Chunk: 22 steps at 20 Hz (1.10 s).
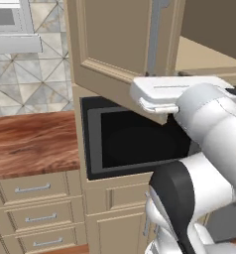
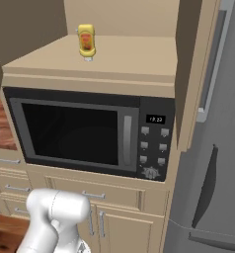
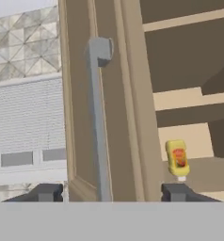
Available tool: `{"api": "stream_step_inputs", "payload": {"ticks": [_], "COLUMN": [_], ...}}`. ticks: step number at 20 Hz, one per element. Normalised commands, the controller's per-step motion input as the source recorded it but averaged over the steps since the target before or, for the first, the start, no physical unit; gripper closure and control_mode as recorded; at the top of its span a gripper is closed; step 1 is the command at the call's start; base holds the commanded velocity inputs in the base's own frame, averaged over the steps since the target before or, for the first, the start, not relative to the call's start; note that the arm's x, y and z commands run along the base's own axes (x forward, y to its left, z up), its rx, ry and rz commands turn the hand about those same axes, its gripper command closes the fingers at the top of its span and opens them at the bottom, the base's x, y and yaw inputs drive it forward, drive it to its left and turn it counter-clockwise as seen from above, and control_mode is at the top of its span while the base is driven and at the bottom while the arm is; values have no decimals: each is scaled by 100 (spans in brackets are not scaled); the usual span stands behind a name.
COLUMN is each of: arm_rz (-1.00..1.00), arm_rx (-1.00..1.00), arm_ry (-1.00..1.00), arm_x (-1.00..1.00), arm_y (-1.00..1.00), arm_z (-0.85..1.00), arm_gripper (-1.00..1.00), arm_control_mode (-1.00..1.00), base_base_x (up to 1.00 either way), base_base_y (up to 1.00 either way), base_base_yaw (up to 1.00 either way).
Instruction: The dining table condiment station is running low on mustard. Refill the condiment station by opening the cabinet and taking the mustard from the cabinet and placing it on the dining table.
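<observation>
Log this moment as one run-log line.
phase: cabinet opened | claw: open, straddling door handle | mustard: upright on cabinet shelf above microwave, untouched | next: likely reach for mustard

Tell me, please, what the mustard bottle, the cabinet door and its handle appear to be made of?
The mustard looks like smooth yellow plastic with an orange-red label, going by its uniform colour and rounded shape. The cabinet door seems to be beige painted wood with a matte finish and a raised frame. The handle looks like brushed grey metal, though the rendering leaves that open.
</observation>
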Motion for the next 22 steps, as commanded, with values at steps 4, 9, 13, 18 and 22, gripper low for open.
{"api": "stream_step_inputs", "payload": {"ticks": [4, 9, 13, 18, 22], "arm_rz": [7, 15, 33, 38, 34], "arm_rx": [36, 34, 31, 20, 8], "arm_ry": [0, 0, 13, 16, 15], "arm_x": [-60, -14, 85, 100, 63], "arm_y": [-100, -100, -55, -24, 0], "arm_z": [0, -9, -37, -51, -53], "arm_gripper": [-100, -100, -100, -100, -100], "arm_control_mode": [-100, -100, -100, -100, -100], "base_base_x": [0, 0, 0, 0, 0], "base_base_y": [0, 0, 0, 0, 0], "base_base_yaw": [0, 0, 0, 0, 0]}}
